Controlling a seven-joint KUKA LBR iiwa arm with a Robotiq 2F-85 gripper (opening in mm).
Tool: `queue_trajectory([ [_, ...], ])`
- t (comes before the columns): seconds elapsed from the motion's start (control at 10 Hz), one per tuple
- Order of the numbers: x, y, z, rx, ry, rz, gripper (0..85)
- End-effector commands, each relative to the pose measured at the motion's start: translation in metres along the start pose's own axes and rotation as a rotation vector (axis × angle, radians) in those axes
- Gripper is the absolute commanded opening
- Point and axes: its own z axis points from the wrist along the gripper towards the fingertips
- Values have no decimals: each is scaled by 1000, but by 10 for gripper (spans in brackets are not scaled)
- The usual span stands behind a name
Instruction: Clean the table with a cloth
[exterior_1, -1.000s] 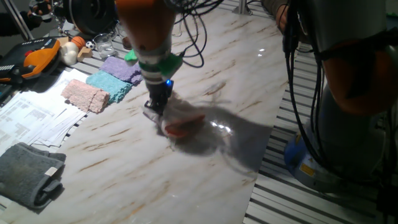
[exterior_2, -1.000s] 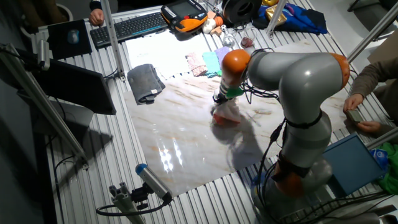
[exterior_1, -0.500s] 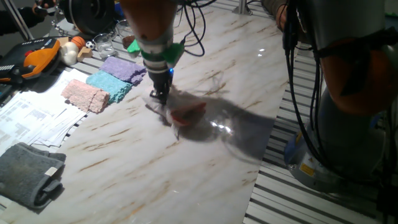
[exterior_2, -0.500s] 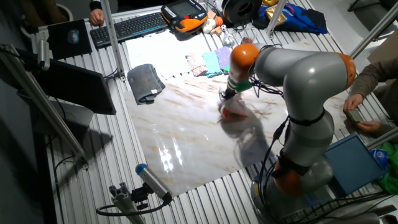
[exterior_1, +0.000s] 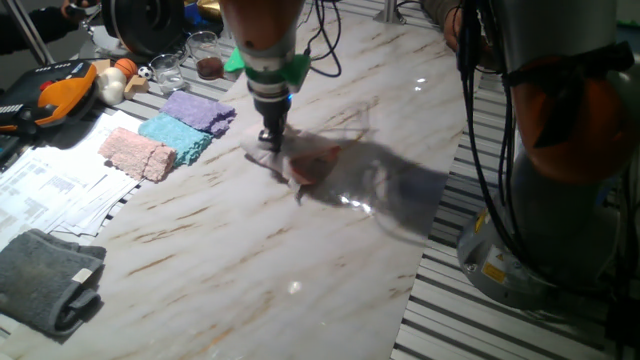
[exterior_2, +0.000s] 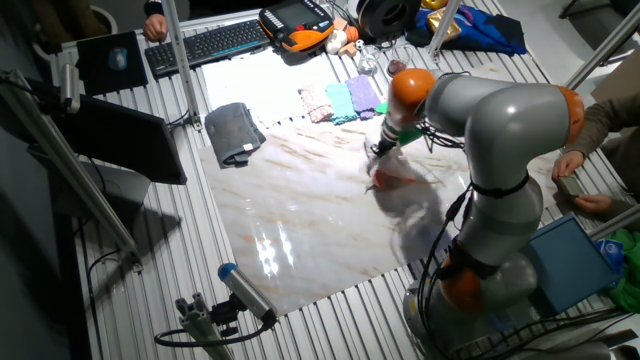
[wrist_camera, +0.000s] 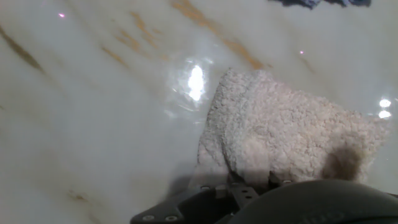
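Observation:
The white marble table (exterior_1: 230, 260) (exterior_2: 290, 210) (wrist_camera: 87, 112) carries the cloth (exterior_1: 305, 163) (exterior_2: 392, 177) (wrist_camera: 286, 134), a pale fluffy towel with an orange-red edge, lying crumpled on it. My gripper (exterior_1: 270, 140) (exterior_2: 383, 152) (wrist_camera: 249, 180) points down and is shut on the cloth's far left part, pressing it to the tabletop. In the hand view the fingertips are mostly hidden by the cloth and the hand.
At the table's left edge lie a salmon-pink cloth (exterior_1: 138, 153), a teal cloth (exterior_1: 176, 134) and a purple cloth (exterior_1: 197, 109). A grey towel (exterior_1: 45, 278) (exterior_2: 232, 131) sits at the near left corner. Papers (exterior_1: 55, 180), glass cups (exterior_1: 168, 70) and a pendant (exterior_1: 60, 88) lie beyond.
My gripper has dragged the cloth across the table, away from the grey towel and toward the far edge.

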Motion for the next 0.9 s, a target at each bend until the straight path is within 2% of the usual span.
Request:
queue_trajectory([
  [0.0,9,-31,-1,3,0,-6,0],
  [0.2,18,-39,-6,18,1,-15,0],
  [0.5,35,-43,-6,19,-4,-17,0],
  [0.6,40,-43,-8,5,-1,-16,0],
  [0.8,37,-44,-20,-37,34,14,0],
])
